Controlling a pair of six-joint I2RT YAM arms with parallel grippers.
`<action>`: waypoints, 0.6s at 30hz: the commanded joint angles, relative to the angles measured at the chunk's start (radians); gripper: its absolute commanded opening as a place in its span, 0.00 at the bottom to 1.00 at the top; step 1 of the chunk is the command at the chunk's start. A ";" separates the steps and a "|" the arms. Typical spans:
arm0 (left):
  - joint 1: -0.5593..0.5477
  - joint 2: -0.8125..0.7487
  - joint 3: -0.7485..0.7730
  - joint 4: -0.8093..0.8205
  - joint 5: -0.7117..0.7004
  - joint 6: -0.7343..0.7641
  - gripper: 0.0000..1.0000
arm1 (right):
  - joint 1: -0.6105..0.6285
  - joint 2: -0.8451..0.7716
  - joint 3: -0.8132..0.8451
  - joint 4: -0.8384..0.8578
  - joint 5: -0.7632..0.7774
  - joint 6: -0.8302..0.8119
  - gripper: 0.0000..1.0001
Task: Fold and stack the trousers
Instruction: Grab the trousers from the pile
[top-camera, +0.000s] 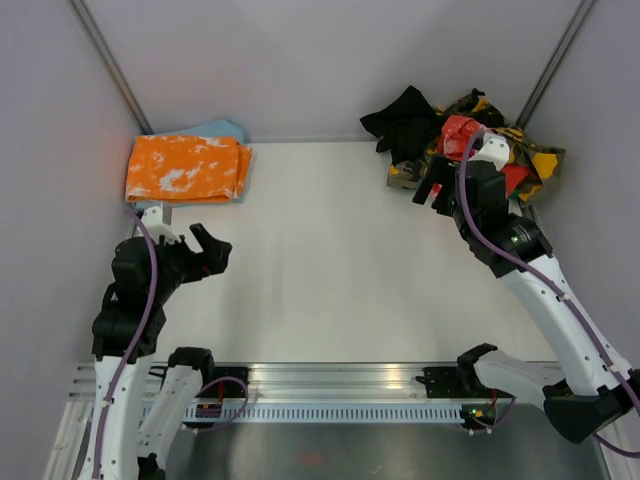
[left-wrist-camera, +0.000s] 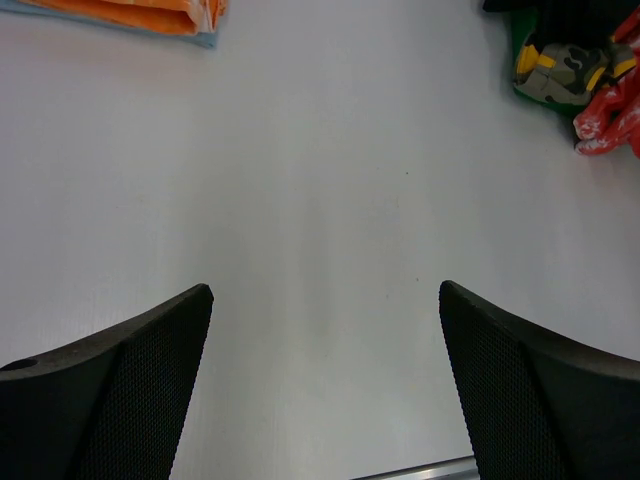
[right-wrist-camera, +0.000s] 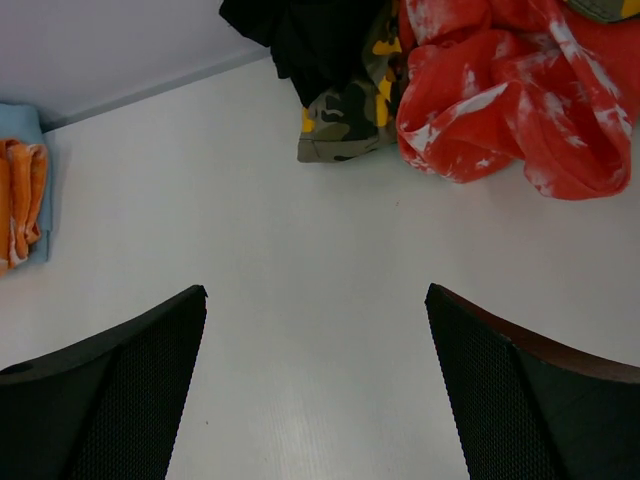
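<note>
- Nearest to me, the mounting rail (top-camera: 340, 385) is running along the near edge of the white table (top-camera: 330, 260), and I am placing everything else from that rail.
- Just beyond the rail's left end, the left gripper (top-camera: 214, 248) is hovering over bare table with its jaws spread wide and nothing between them.
- Through the left wrist camera I am looking out between its two dark fingers (left-wrist-camera: 120, 390) at mostly plain tabletop.
- Farther from the rail, on the right side, the right gripper (top-camera: 436, 195) is reaching out with its jaws standing just as wide and gripping nothing.
- Its fingertips are hanging over bare table just short of the heap of cloth, apart from it.
- Beyond that gripper, in the corner farthest from the rail's right end, the red trousers with white splotches (right-wrist-camera: 510, 90) are lying crumpled in the heap, unfolded.
- The yellow-green camouflage trousers (right-wrist-camera: 345, 120) are lying against their left side in the right wrist view, and the black trousers (right-wrist-camera: 300, 40) are bunching up behind those, nearer the back wall.
- Far from the rail's left end, the folded orange-and-white trousers (top-camera: 185, 168) are sitting flat on a light blue cloth (top-camera: 215, 130), well apart from the heap.
</note>
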 joint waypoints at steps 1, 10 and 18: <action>-0.005 -0.002 0.034 0.039 0.033 0.051 1.00 | -0.004 0.020 0.038 -0.064 0.145 0.061 0.98; -0.005 -0.007 -0.007 0.059 0.054 -0.008 1.00 | -0.229 0.132 0.062 0.020 0.017 0.066 0.98; -0.005 -0.004 -0.035 0.086 0.160 -0.048 1.00 | -0.528 0.295 0.099 0.046 -0.135 -0.003 0.98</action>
